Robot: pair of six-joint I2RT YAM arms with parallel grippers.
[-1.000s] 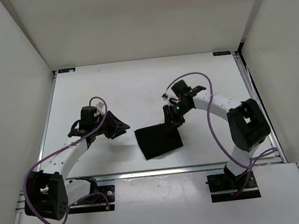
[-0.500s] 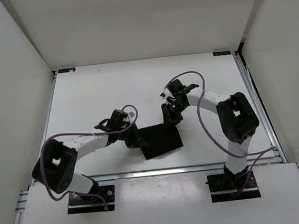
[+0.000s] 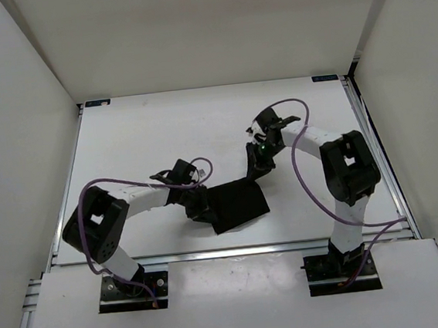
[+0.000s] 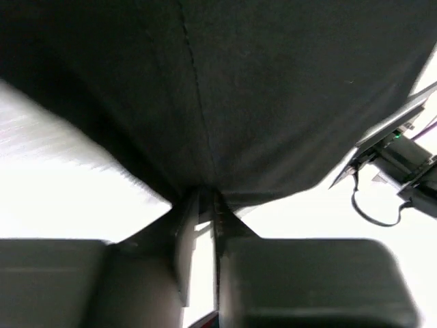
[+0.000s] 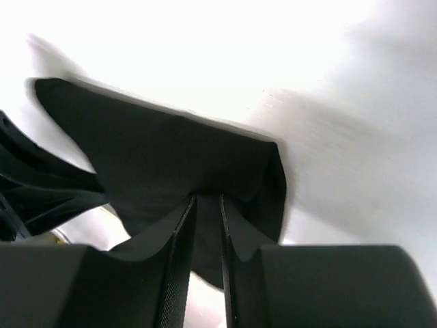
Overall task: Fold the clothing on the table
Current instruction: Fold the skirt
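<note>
Pinching the clothing (image 3: 238, 205) at its 1 o'clock corner, the right end effector (image 3: 258, 168) is clenched on it; the left end effector (image 3: 202, 210), at its 9 o'clock edge, shows narrow jaws, grip unclear. The clothing lies toward 6 o'clock on the surface (image 3: 161, 131). A shallow pinch could slip, spoiling the fold.
</note>
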